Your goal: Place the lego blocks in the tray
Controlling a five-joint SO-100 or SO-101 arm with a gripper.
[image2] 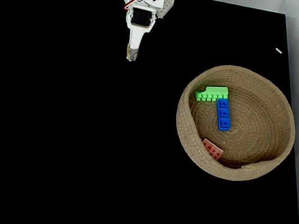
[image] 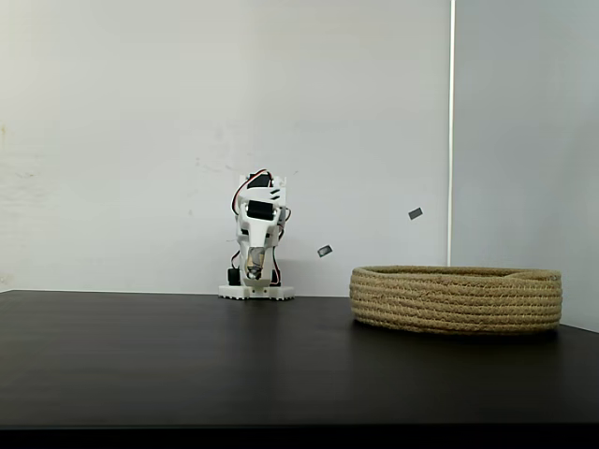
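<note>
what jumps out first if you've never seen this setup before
In the fixed view from above, the bright green brick and blue brick stand out inside the round rope basket at right, with a pinkish brick near its lower wall. The white arm sits folded at the table's far edge, its gripper away from the basket.

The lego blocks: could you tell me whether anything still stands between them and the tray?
Nothing does. In the fixed view from above, the green block, blue block and pink block already lie inside the tray, and the end effector sits apart near the arm's base.
</note>
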